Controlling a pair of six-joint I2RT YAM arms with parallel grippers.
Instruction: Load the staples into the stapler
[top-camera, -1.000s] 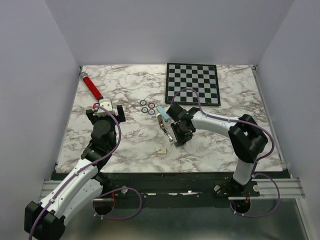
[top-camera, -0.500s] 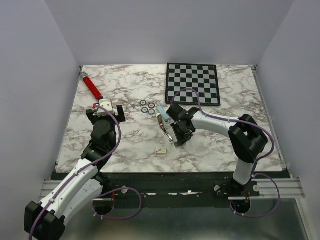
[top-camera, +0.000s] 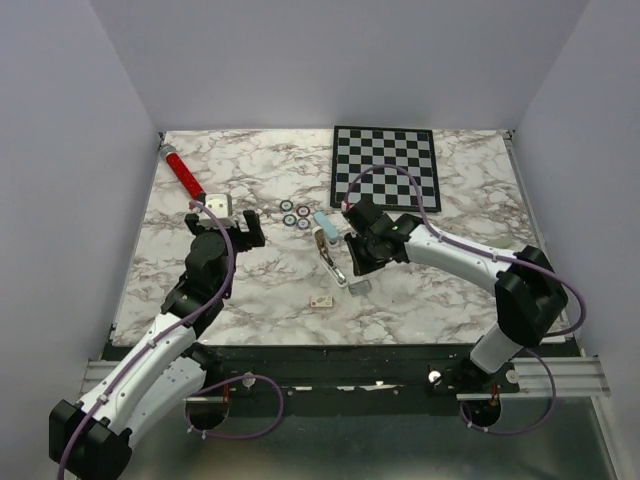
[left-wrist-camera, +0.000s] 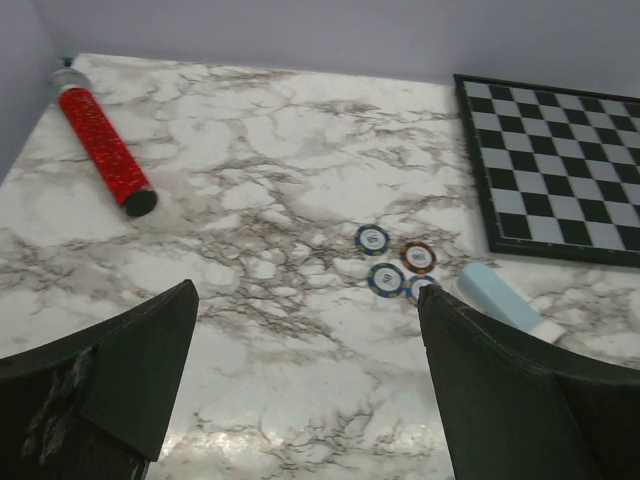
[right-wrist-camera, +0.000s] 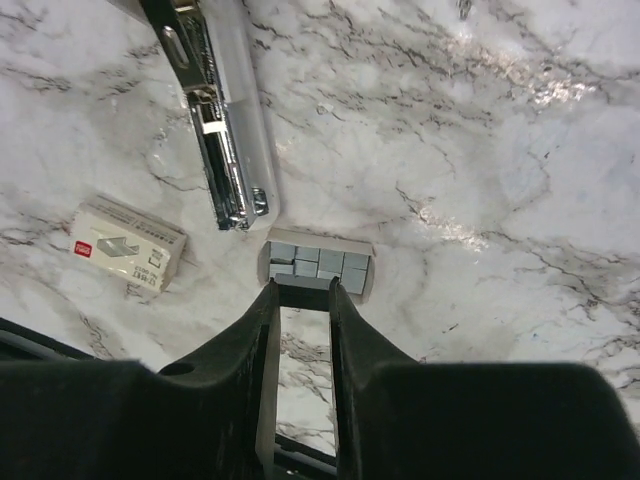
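Right wrist view: silvery grey-teal strip of staples (right-wrist-camera: 318, 262) sits on the marble table (right-wrist-camera: 480, 200), just beside the metal end of the opened light-blue-and-white stapler (right-wrist-camera: 235, 130). Right gripper (right-wrist-camera: 303, 292) fingers nearly together above it with a small strip between the tips, can't tell if clamped. Left gripper (left-wrist-camera: 307, 300) wide apart, holding nothing

The stapler's (right-wrist-camera: 228, 120) near end lies between the box (right-wrist-camera: 126, 243) and the staples (right-wrist-camera: 318, 264).

The top external view looks down from high behind the near edge over the whole marble table (top-camera: 260, 290). The left wrist view looks low across it toward the chessboard (left-wrist-camera: 560, 160); the right wrist view points almost straight down, close. All three catch the stapler (top-camera: 329, 250)
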